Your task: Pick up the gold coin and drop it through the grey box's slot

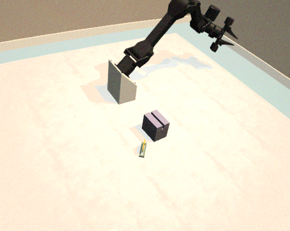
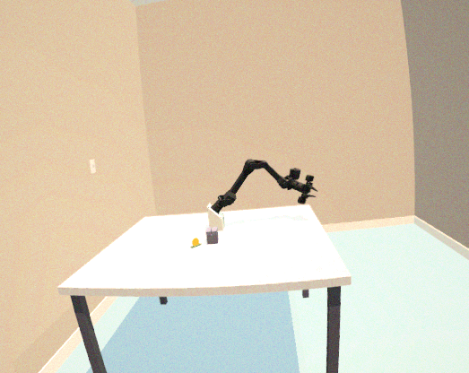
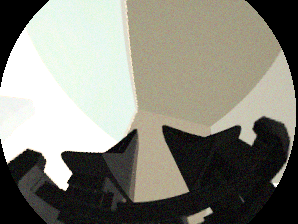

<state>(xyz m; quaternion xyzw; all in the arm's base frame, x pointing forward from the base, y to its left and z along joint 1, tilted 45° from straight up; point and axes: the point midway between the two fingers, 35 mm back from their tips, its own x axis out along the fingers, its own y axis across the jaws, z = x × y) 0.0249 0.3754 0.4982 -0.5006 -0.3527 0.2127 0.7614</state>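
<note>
Gold coin point(image 1: 143, 146) point(image 2: 195, 242), thin and round, stood edge-up in its shallow green holder point(image 1: 141, 155) point(image 2: 193, 247). My pincer point(image 1: 235, 41) point(image 2: 317, 193) point(image 3: 149, 129), black with pointed, wedge-like fingers, hung partly spread, pinching nothing, well apart from the coin. Nearest the holder sat the blocky slotted box point(image 1: 149, 128) point(image 2: 212, 238); beyond it rose my flat-faced, pale mount point(image 1: 127, 90) point(image 2: 215, 220).

My gripper point(image 1: 235, 41) point(image 2: 317, 193) point(image 3: 149, 129): black. Coin point(image 1: 143, 145) point(image 2: 195, 242): gold. Holder point(image 1: 141, 155) point(image 2: 192, 247): green. Slotted box point(image 1: 150, 130) point(image 2: 212, 238): mauve-grey lid, darker sides. Table point(image 1: 102, 180) point(image 2: 201, 271): white top, pale edges, near-black legs at the corners.
</note>
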